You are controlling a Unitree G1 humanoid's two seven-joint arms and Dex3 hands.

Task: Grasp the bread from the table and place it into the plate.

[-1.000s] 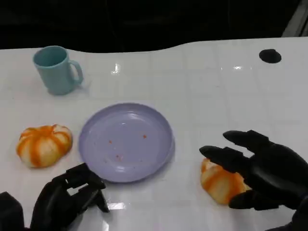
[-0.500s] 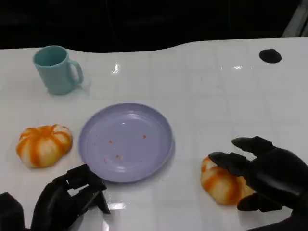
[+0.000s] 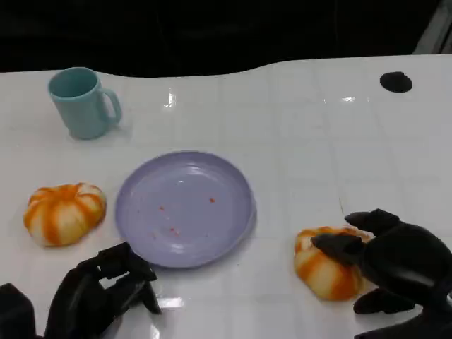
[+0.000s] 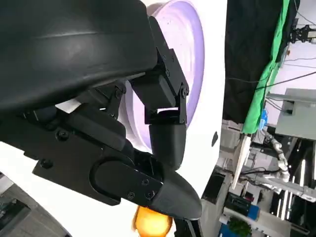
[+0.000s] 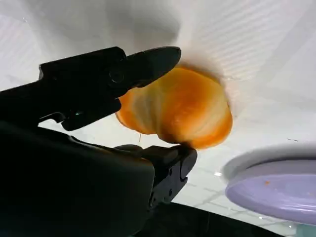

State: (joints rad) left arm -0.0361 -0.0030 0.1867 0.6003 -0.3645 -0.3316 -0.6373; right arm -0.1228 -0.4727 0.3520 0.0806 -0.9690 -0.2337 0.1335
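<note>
Bread (image 3: pixel 326 272), an orange-and-cream striped bun, lies on the white surface (image 3: pixel 304 127) to the right of the lilac plate (image 3: pixel 185 207), apart from its rim. Right hand (image 3: pixel 395 265) is draped over the bun's right side, fingers (image 3: pixel 339 245) on its top; the right wrist view shows one finger above the bun and another (image 5: pixel 170 163) beside its near edge, though whether the bread is gripped firmly enough to lift cannot be judged. Left hand (image 3: pixel 106 286) rests near the plate's near rim, fingers curled in and holding nothing.

Risks, as judged from this pose: contact sits on one side of a soft, rounded bun, so a lift could let it roll or slip out toward the plate side; squeezing hard could dent it. During transfer, a low carry might knock the plate's raised rim and shift the plate. A second, similar bun (image 3: pixel 64 212) lies left of the plate and could be confused with the target.

Views compared: the head view gives the layout, including a teal mug (image 3: pixel 83 102) at far left and a black disc (image 3: pixel 396 82) at far right. The right wrist view shows the fingers at the bun's sides. The left wrist view shows the plate (image 4: pixel 190 59) beyond the left hand's folded fingers (image 4: pixel 165 133).
</note>
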